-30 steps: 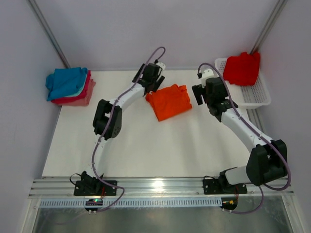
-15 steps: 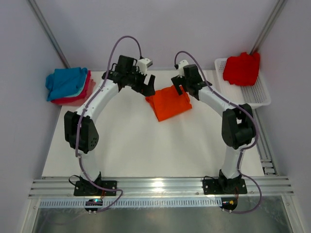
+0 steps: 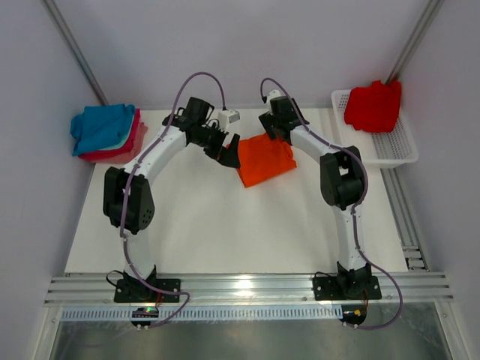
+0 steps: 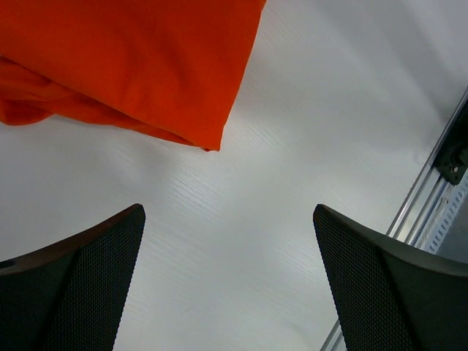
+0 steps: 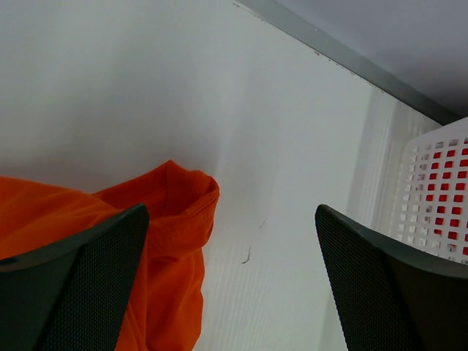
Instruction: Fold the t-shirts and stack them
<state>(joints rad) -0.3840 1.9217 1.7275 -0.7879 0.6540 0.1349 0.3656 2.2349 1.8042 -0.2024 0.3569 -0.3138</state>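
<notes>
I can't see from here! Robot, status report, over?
Left claw, right claw open, empty. Folded bright orange cloth t-shirt lying between them, ungrasped. Nothing in the way.

Your top camera looks down from behind the near edge over the whole tabletop (image 3: 225, 221). Both wrist cameras sit close; all share the orange t-shirt (image 3: 266, 161).

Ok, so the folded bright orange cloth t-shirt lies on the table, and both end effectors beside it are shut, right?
The folded bright orange cloth t-shirt does lie on the table, but the left end effector and right end effector beside it are open, as both wrist views show.
</notes>
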